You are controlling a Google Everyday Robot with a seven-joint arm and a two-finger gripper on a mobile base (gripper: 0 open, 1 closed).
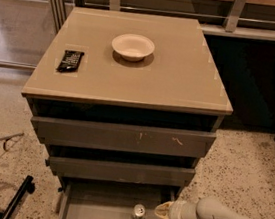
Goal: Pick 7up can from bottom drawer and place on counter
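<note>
The 7up can (138, 215) stands upright on the floor of the open bottom drawer (94, 211), its silver top and pull tab facing up. My gripper (162, 216) reaches in from the lower right on a cream arm and sits just right of the can, a small gap between them. The tan counter (182, 77) tops the grey cabinet above.
A cream bowl (132, 46) sits near the middle back of the counter. A black packet (70, 61) lies at its left edge. Two shut drawers with scuffed fronts (123, 137) overhang the open one. A black stand (17, 201) is on the floor at left.
</note>
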